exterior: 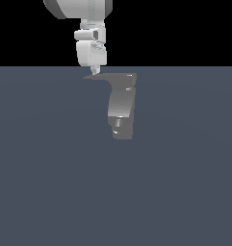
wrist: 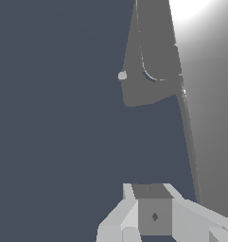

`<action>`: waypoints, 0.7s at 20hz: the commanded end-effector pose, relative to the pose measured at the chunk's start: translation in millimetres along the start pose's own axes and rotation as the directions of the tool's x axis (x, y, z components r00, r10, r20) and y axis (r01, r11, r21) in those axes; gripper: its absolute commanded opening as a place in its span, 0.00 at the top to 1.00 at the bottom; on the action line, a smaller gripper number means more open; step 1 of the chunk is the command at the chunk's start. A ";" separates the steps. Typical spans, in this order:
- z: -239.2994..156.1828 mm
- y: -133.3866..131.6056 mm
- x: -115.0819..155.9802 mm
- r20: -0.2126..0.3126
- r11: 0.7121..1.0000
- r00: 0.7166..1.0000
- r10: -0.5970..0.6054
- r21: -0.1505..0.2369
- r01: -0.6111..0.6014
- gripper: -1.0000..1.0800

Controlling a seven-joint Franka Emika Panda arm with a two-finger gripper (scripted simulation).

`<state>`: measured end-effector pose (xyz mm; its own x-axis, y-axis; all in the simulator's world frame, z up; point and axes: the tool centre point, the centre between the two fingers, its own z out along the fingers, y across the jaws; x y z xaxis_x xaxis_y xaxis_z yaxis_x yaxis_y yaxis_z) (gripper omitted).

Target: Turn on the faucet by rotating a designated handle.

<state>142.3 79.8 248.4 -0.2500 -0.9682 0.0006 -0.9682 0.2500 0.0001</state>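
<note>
Gripper: my gripper point(exterior: 94, 73) hangs straight down from the white arm point(exterior: 91, 45), its tip right at the pointed end of the handle point(exterior: 108, 76). From the exterior view the fingers read as 1 narrow point, so they look close together, but I cannot tell for sure whether they are shut or just slightly parted. Nothing is held.

Contact: tip and handle look touching or just beside each other; I cannot tell which.

Faucet: the faucet point(exterior: 121, 108) sits near the middle of the exterior view on the flat blue-grey floor point(exterior: 50, 182), standing upright with the darker base at 6 o'clock and the small stub point(exterior: 118, 122) just above that base.

Handle: thin dark lever at the faucet's top, reaching from the body out toward 9 o'clock and tapering to a point under my gripper.

Wrist view: I see the gripper body point(wrist: 153, 215) close up, and beyond it the faucet point(wrist: 151, 61) with the pale stub point(wrist: 122, 75) poking from its side.

Step, my read: lined up to push the lever round; rotation not yet evident.

Risk 1: I'm on the very tip, so the fingers could slip off the point as the lever swings.

Risk 2: pressing downward instead of sideways would jam against the lever and turn nothing.

Risk 3: a sweep too wide could bring the gripper against the faucet body.
</note>
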 end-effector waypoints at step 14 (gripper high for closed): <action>0.1 38.8 -2.2 0.000 1.000 1.000 0.000 0.000 0.000 1.00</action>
<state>111.0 90.2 248.4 -0.2506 -0.9681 -0.0013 -0.9681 0.2506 -0.0038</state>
